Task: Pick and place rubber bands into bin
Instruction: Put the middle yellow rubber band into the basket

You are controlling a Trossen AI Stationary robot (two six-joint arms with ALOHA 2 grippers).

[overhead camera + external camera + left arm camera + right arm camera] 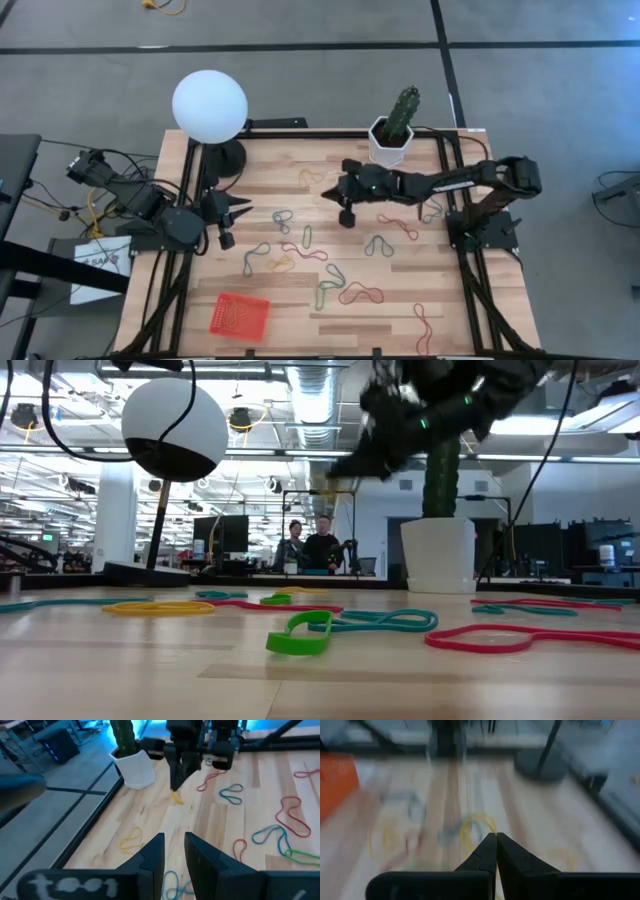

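From above, the wooden table (400, 300) is strewn with rubber bands (361, 293) in red, green, blue and tan, mostly across its middle. The orange-red bin (239, 315) sits near the front left corner; a faint looped shape shows on its mesh floor, but I cannot tell whether that is a band. A white pot (389, 141) holding a cactus (404, 110) stands at the far edge, and a white globe lamp (209, 106) at the far left corner. The right gripper (346, 215) reaches in from the right to the table's centre, well apart from the bin. The left gripper (236, 211) waits at the left edge.

At table height, a green band (298, 635) lies nearest, with teal and red loops to its right and a yellow one at left. The right arm hangs overhead beside the pot. Two people stand in the room beyond.

The left wrist camera shows its own fingers (152, 854) parted with nothing between them; farther off, the right gripper (176, 786) points down with a yellow band (177, 797) dangling from its tip.

The right wrist camera shows its fingers (511, 854) pressed together, a yellow loop (476, 824) just past the tips, and the bin (336, 781) away to one side.
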